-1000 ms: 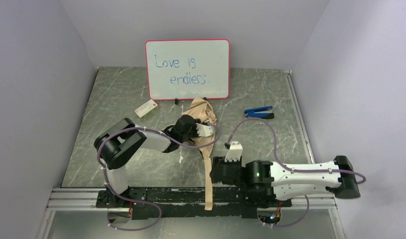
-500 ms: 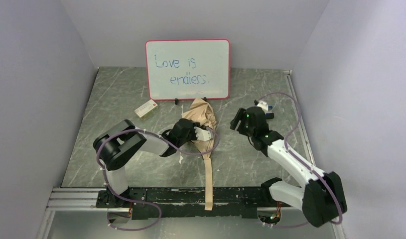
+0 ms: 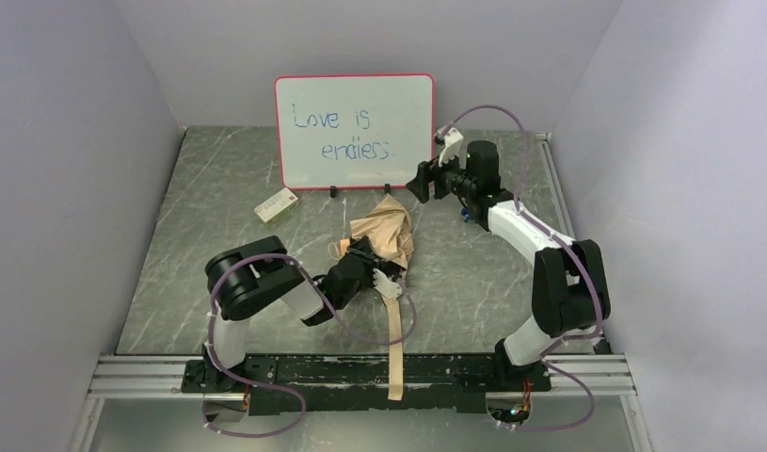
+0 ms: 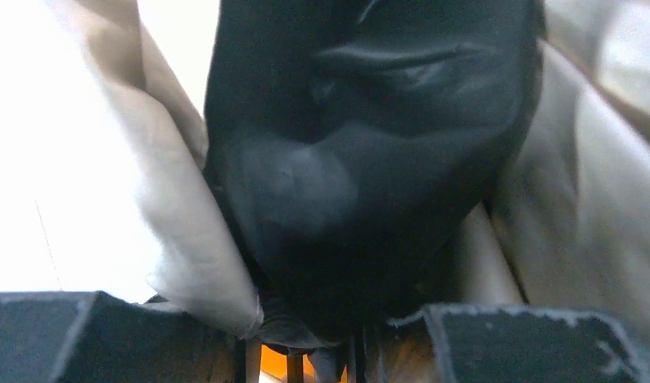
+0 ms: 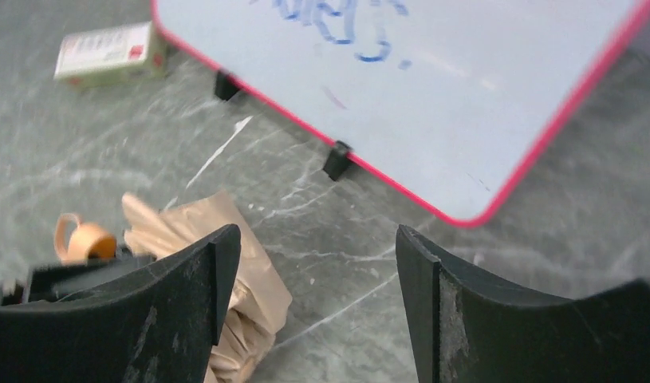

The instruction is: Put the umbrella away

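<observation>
The right pincer (image 5: 317, 239) has swung up by the whiteboard (image 3: 356, 132), spread wide, holding nothing. Now only the left pincer (image 3: 384, 280) grips the umbrella (image 3: 387, 235), a loose bunch in the middle of the worktop (image 3: 219, 207)

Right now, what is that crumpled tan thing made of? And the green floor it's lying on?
The umbrella looks like thin woven cloth: matte tan outside, black inside, bunched in soft folds. Its handle looks like smooth pale-orange plastic, though that's a guess. The table looks like grey-green stone with white veins, but it could also be a printed sheet.
</observation>
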`<action>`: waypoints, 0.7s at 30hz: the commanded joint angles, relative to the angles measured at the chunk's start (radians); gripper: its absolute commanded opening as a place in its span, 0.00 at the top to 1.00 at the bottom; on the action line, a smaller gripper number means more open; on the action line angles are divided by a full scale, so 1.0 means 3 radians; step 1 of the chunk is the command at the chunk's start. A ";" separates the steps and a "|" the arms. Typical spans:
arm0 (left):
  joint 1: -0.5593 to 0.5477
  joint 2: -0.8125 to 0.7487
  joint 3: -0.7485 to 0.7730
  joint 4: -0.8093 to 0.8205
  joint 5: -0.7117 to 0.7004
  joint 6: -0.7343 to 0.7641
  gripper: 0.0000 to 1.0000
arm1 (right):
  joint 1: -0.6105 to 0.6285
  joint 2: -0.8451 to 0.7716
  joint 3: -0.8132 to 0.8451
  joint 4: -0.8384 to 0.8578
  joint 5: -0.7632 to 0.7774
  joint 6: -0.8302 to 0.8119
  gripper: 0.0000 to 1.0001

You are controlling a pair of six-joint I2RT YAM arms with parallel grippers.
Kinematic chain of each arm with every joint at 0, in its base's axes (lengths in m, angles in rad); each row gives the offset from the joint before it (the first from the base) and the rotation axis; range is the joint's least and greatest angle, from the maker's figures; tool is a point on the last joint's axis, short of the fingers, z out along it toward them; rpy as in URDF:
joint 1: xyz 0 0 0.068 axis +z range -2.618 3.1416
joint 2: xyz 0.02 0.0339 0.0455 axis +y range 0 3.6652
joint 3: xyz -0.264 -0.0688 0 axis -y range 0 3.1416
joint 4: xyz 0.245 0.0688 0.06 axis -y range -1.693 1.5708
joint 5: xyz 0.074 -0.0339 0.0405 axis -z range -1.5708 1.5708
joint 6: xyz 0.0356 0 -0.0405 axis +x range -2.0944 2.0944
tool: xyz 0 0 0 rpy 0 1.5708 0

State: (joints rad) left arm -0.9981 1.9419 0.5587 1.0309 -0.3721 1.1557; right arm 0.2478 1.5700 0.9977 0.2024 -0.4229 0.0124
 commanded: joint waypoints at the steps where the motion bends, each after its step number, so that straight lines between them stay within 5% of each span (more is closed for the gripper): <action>1: -0.0121 0.0233 -0.0160 0.0144 0.0096 0.0295 0.95 | -0.0009 0.0204 0.0308 -0.0602 -0.1158 -0.1290 0.25; 9: -0.0159 0.0298 -0.0239 0.0324 0.0080 0.0440 0.95 | -0.0005 0.0772 0.1008 -0.1838 -0.1559 -0.2342 0.21; 21: -0.0226 0.0430 -0.0258 0.0465 0.0044 0.0494 0.95 | 0.0145 0.1111 0.1316 -0.2456 -0.1913 -0.2614 0.20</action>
State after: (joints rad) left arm -1.0386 2.0296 0.5064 1.2480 -0.4061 1.3056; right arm 0.2646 1.9118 1.3785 -0.4400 -0.9493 -0.7025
